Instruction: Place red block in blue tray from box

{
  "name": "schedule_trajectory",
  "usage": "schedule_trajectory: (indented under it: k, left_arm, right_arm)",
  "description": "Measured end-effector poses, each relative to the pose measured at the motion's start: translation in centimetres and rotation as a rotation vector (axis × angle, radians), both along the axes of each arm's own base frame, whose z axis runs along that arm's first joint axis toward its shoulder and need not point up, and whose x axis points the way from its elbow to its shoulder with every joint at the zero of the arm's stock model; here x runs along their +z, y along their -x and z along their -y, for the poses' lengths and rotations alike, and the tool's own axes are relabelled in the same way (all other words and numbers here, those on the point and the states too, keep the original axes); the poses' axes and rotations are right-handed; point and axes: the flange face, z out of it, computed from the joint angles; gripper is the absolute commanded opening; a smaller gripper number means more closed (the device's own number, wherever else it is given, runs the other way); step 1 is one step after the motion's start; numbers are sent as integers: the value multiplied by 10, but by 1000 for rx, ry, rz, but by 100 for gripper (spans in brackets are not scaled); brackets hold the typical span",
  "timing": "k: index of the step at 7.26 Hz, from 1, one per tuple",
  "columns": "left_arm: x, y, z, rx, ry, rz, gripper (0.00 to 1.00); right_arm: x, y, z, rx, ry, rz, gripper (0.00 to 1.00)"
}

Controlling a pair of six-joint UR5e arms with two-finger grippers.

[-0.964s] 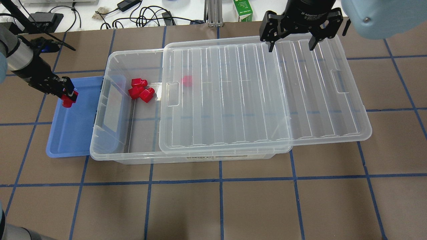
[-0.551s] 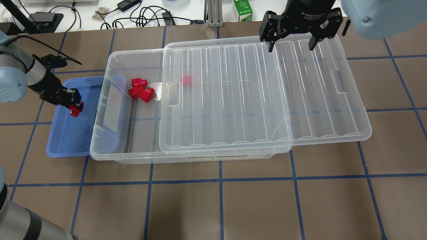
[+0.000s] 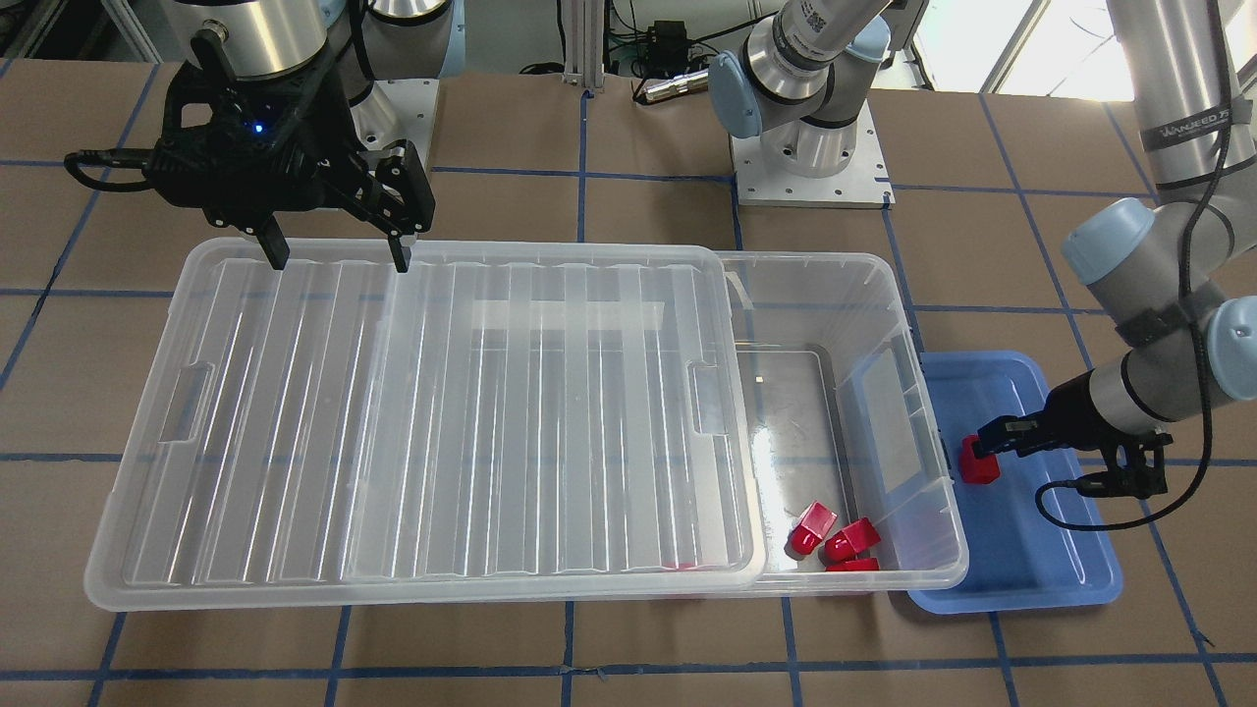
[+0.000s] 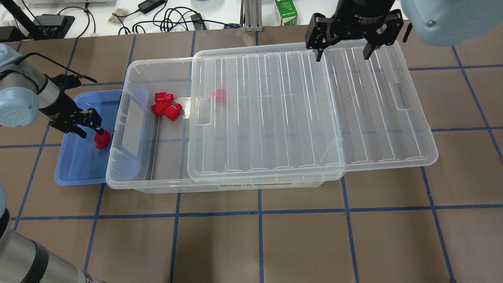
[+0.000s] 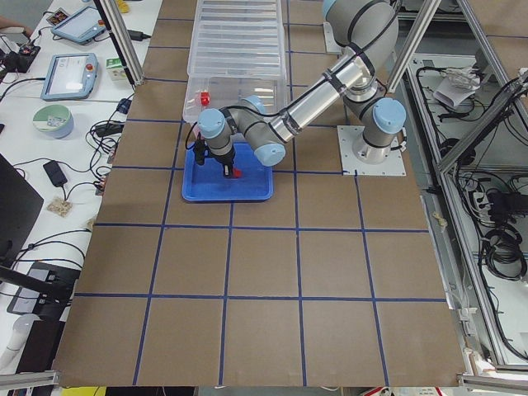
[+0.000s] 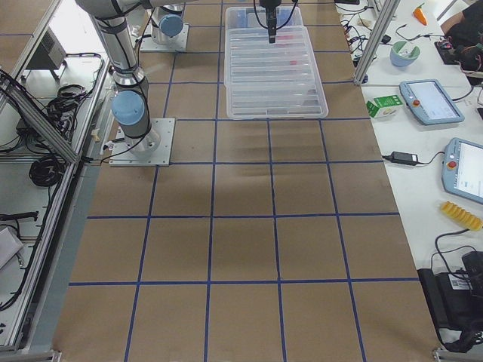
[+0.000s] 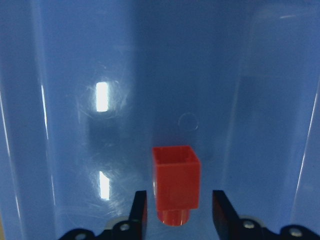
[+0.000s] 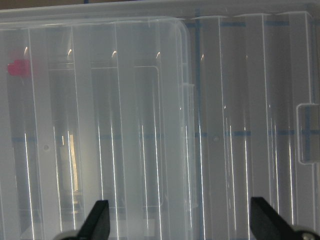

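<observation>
Front-facing view: the red block (image 3: 978, 462) appears to rest on the floor of the blue tray (image 3: 1021, 587), just outside the box (image 3: 889, 432) at its uncovered end; four more glossy blocks lie inside the box. Overhead view: the right gripper (image 4: 342, 58) is held with fingers wide apart over the box's ribbed clear lid (image 4: 275, 118). Left wrist view: the left gripper (image 7: 177, 202) is found with fingers apart, gaps showing either side of the squarish, stubbed block; a straight vertical withdrawal is advised so the smooth plastic is not nudged
</observation>
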Motion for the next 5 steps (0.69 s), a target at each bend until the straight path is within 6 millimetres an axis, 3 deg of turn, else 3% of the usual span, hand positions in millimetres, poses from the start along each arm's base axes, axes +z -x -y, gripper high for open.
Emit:
schedule_trajectory:
  k: [1, 2, 3, 4, 5]
  left_arm:
    - [15, -1, -2, -5, -8, 49, 100]
    - [43, 2, -7, -13, -13, 94, 100]
    - [83, 10, -13, -15, -15, 113, 100]
    - [131, 33, -15, -13, -10, 129, 100]
    - [176, 76, -15, -16, 7, 150, 100]
  right_arm:
    - [0, 0, 0, 0, 0, 0, 100]
    - [1, 1, 0, 0, 1, -1, 100]
    - [1, 1, 0, -1, 1, -1, 100]
    - [1, 1, 0, -1, 1, -1, 100]
    - [1, 1, 0, -1, 1, 0, 100]
